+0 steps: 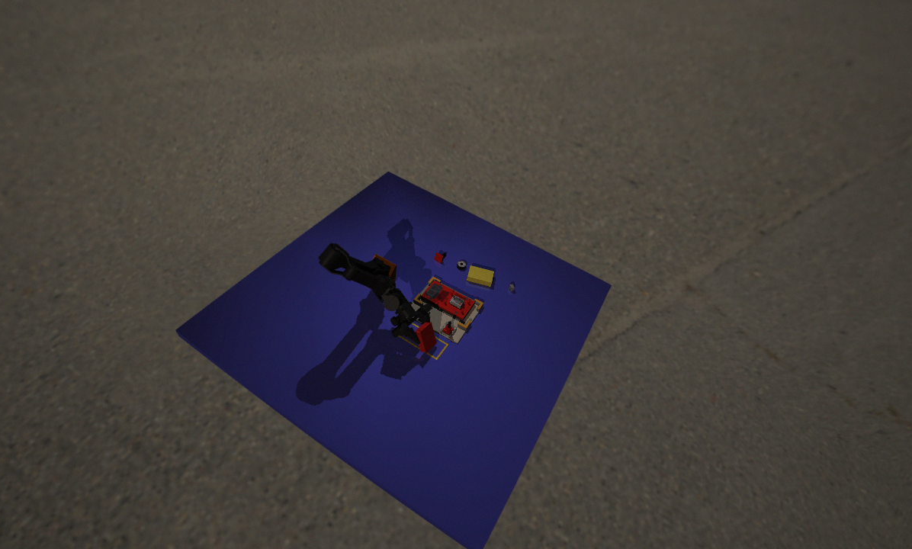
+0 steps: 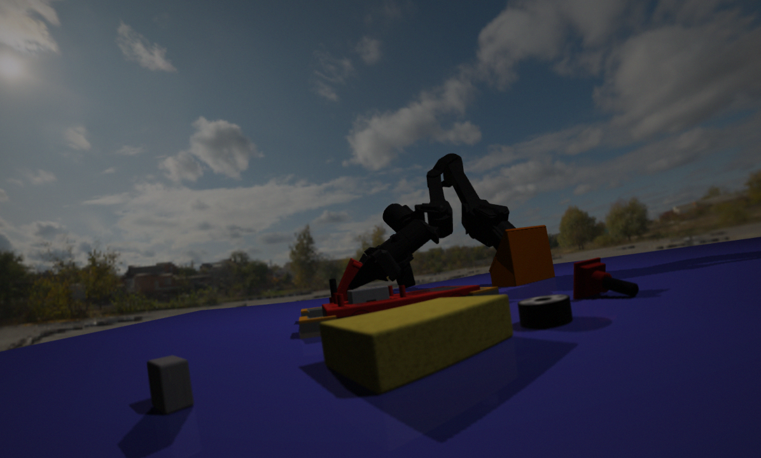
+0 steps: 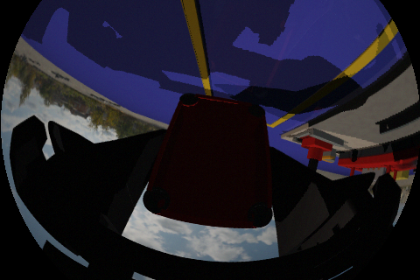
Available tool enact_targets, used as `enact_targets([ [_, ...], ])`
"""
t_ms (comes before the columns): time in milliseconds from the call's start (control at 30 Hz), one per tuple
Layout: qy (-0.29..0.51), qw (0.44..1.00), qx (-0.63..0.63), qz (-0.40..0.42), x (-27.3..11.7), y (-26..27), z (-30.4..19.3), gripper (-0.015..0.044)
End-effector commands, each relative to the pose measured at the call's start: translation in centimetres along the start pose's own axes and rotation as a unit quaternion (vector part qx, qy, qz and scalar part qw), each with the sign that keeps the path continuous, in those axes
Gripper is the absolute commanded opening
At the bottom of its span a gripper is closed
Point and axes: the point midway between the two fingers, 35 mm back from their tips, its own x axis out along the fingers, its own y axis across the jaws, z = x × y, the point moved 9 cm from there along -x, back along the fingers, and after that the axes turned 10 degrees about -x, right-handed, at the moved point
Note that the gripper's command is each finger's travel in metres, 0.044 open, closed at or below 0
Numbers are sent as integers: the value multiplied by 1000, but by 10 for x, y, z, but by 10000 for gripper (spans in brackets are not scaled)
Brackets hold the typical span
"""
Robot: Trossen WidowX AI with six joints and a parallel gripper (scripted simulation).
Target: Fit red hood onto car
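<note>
The red hood (image 1: 425, 337) (image 2: 347, 275) (image 3: 214, 162) is off the table, steeply tilted. Its hollow side with dark corner bosses faces the wrist camera. My gripper (image 1: 423, 332) (image 3: 217, 145) is shut on the hood, with one finger on each side. In the exterior view the fingers are partly hidden. The red chassis (image 1: 447, 295) (image 2: 429, 294) (image 3: 369, 162) sits in the jig (image 1: 478, 305) beside the hood. The grey engine block (image 1: 457, 300) (image 2: 369, 294) is on its deck. Short red pegs (image 2: 402, 290) stand near the engine; not all show clearly.
A red piece with a black post (image 1: 448, 329) (image 3: 316, 145) stands at the jig, near the hood. A yellow outline (image 1: 442, 351) (image 3: 192, 22) marks the table. Beyond the jig are a yellow block (image 1: 480, 274) (image 2: 417, 336), wheel (image 1: 461, 264) (image 2: 534, 317) and grey block (image 1: 511, 287) (image 2: 170, 384).
</note>
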Motion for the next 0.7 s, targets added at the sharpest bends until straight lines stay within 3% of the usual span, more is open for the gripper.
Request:
enact_targets([
  [0, 1, 999, 49, -4, 1, -5, 10, 0],
  [267, 4, 999, 44, 0, 1, -3, 8, 0],
  [667, 12, 998, 54, 2, 1, -3, 9, 315],
])
